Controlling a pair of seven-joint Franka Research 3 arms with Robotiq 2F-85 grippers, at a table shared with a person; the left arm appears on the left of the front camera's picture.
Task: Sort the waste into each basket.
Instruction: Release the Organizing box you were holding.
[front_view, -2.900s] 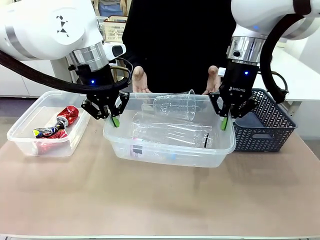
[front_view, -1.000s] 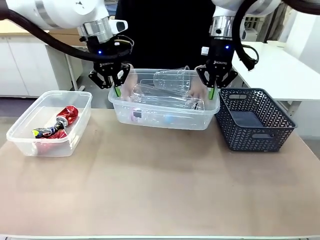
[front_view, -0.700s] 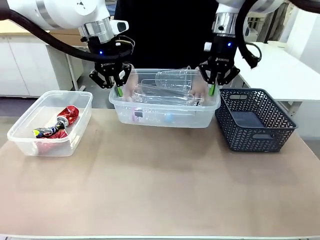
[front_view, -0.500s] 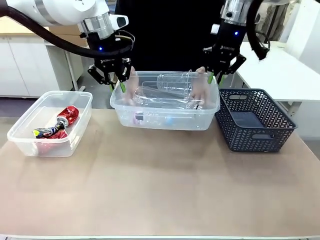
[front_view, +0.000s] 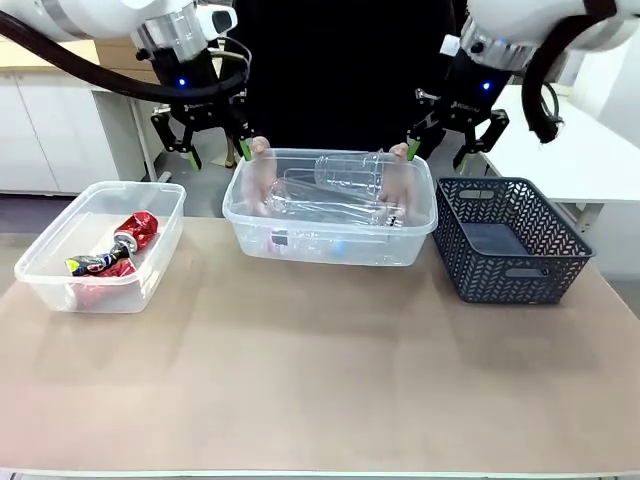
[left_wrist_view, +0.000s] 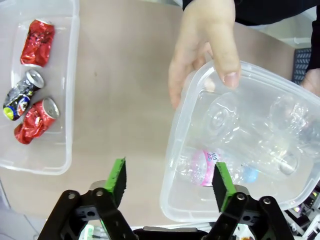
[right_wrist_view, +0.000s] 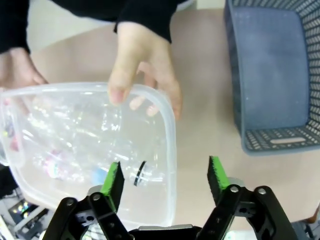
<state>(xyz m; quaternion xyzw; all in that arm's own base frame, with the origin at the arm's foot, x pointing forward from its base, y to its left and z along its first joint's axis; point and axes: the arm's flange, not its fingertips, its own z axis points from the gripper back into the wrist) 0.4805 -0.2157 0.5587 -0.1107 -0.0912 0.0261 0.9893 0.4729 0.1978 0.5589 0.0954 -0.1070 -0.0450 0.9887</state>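
The left gripper (front_view: 216, 150) hangs with its jaws spread and nothing between them, above the table's far edge, just beside the left end of a clear tub (front_view: 330, 240). In the left wrist view its green pads (left_wrist_view: 118, 178) frame bare table and that tub's rim, apart from both. The right gripper (front_view: 447, 148) is also spread wide and empty, raised near the same tub's right end; in its own view the pads (right_wrist_view: 217, 173) sit either side of the tub's edge and tabletop, touching neither. A person at the far side holds this tub by both ends, one hand (left_wrist_view: 205, 47) gripping the rim nearest the left gripper, the other hand (right_wrist_view: 145, 70) gripping the rim nearest the right gripper. The tub holds clear plastic bottles (front_view: 335, 205) and a cup (front_view: 350, 170) lying on their sides, one bottle with a pink label. A second clear tub (front_view: 60, 285) sits well apart at the table's left and contains three crushed cans (left_wrist_view: 31, 107), two red and one with silver and yellow. A dark lattice basket (front_view: 525, 260) stands on the table (front_view: 320, 380) just right of the held tub.
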